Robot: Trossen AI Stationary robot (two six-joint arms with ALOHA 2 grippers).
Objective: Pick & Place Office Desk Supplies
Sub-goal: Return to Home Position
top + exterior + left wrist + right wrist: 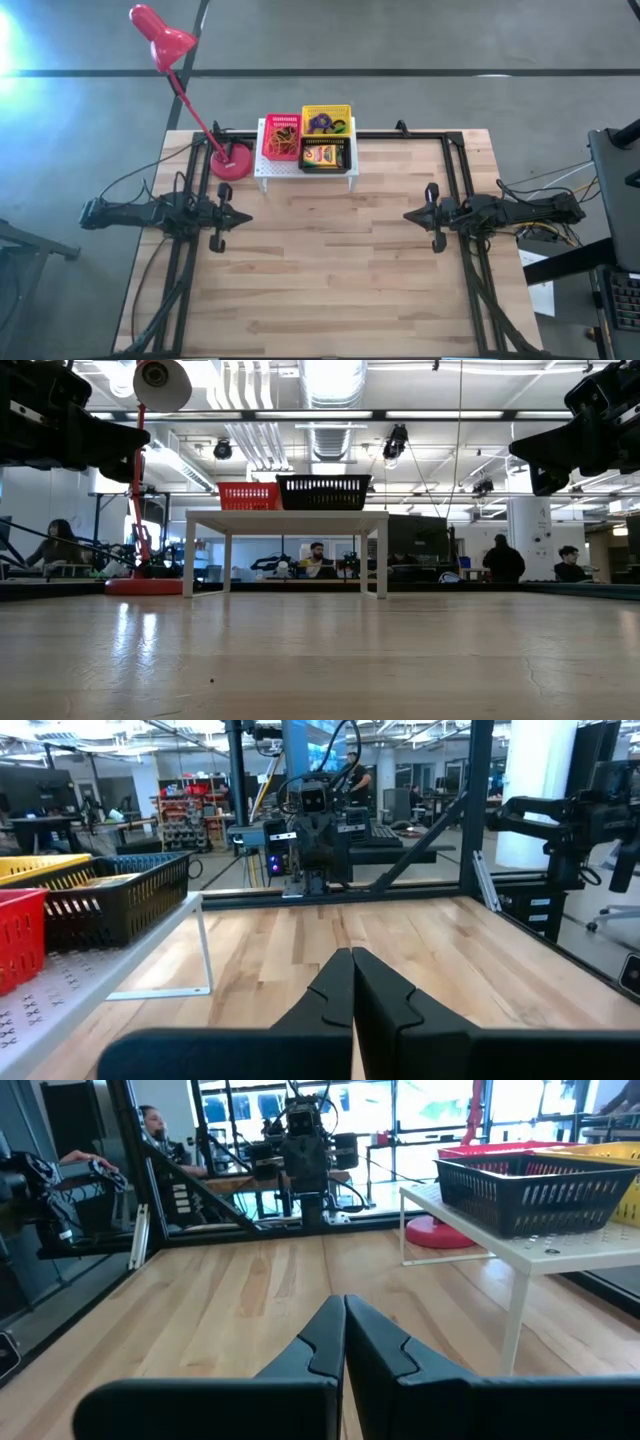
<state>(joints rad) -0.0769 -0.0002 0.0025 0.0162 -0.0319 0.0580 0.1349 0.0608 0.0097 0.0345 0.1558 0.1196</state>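
Observation:
The supplies sit in three small baskets on the white perforated rack (305, 172) at the table's far side. A red basket (281, 137) holds tan rubber bands, a yellow basket (326, 119) holds purple and green elastic loops, and a black basket (325, 156) holds a yellow-and-green crayon box (323, 157). My left gripper (246, 216) hovers shut over the table's left side. My right gripper (408, 215) hovers shut over the right side. Both point toward the table's middle and touch nothing. The wrist views show the shut fingertips of the left gripper (352, 982) and the right gripper (345, 1330).
A red desk lamp stands with its base (231, 161) left of the rack, its head (160, 35) reaching past the far left edge. A black frame (452, 160) borders the table. Bare wood (330, 270) lies between and in front of the arms. People sit in the room behind.

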